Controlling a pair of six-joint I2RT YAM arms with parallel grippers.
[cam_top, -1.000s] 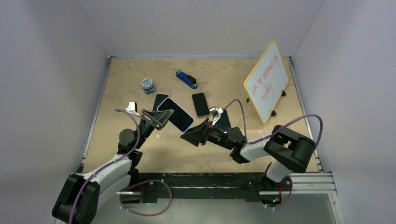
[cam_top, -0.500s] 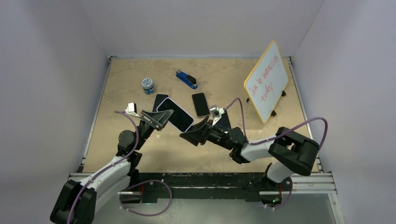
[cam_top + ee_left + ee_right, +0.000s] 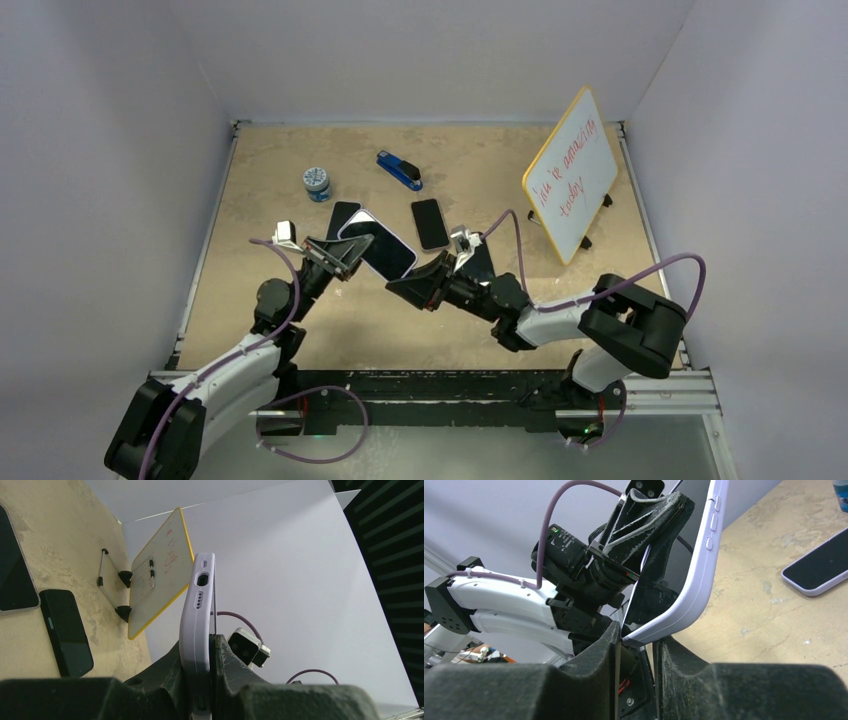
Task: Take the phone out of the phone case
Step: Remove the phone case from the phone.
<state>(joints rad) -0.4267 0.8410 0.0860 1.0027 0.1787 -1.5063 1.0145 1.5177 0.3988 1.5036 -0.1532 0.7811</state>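
Observation:
The phone in its lilac case (image 3: pixel 376 245) is held in the air over the table's middle, screen up and tilted. My left gripper (image 3: pixel 335 256) is shut on its left end; the left wrist view shows the case (image 3: pixel 198 615) edge-on, pinched between the fingers (image 3: pixel 170 672). My right gripper (image 3: pixel 402 286) is shut on the case's lower right corner. In the right wrist view that corner (image 3: pixel 674 615) sits between the closed fingertips (image 3: pixel 611 635), at their tips only.
On the tan table lie a black phone (image 3: pixel 430 222), a second dark phone (image 3: pixel 342 212) behind the held one, and another (image 3: pixel 481 258) partly under the right arm. A blue stapler (image 3: pixel 400 169), a small jar (image 3: pixel 317 184) and a yellow-framed whiteboard (image 3: pixel 571 172) stand further back.
My right gripper has moved up until its fingertips reach the case's corner. The left gripper has held the phone almost still.

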